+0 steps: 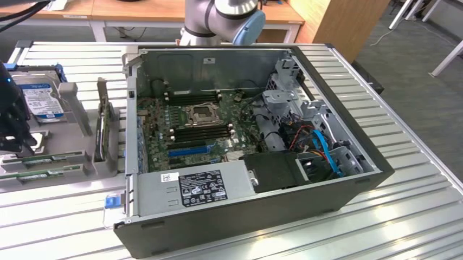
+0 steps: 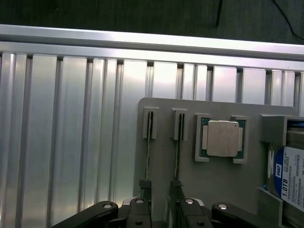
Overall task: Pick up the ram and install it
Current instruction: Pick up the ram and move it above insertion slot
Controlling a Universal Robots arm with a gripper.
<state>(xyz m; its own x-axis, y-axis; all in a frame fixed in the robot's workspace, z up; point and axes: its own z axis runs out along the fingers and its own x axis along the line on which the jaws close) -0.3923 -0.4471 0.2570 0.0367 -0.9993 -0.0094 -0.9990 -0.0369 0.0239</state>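
The pincer (image 2: 160, 202) hangs low over the grey holder (image 2: 161, 107), its jaws a little apart with bare holder showing between them, so it is released and grasps nothing. Just beyond it the ram (image 2: 177, 156) stands on edge in a narrow slot of the holder, with a twin stick (image 2: 149, 156) in the slot beside it. Both are seated in their slots and neither is lifted. The two sticks run away from the pincer, one roughly in line with each jaw. I cannot tell which stick it is meant for, nor whether it touches either.

Standing the sticks on edge seems meant to offer the thin top edge to a pinch from above and to fix each stick's position. Past them a processor (image 2: 223, 137) sits flat in its own recess. A hard drive (image 2: 289, 175) lies at the holder's side, and the ribbed metal bench (image 2: 71, 142) stretches beyond.

In the exterior view the holder sits at the exterior view's left, with a wider green card (image 1: 101, 130) upright in it. Farther toward that view's right the open computer case (image 1: 217, 227) lies on its side. This turns the motherboard (image 1: 155, 141) upward, likely so a stick can be pressed straight down. The ram is well apart from the case
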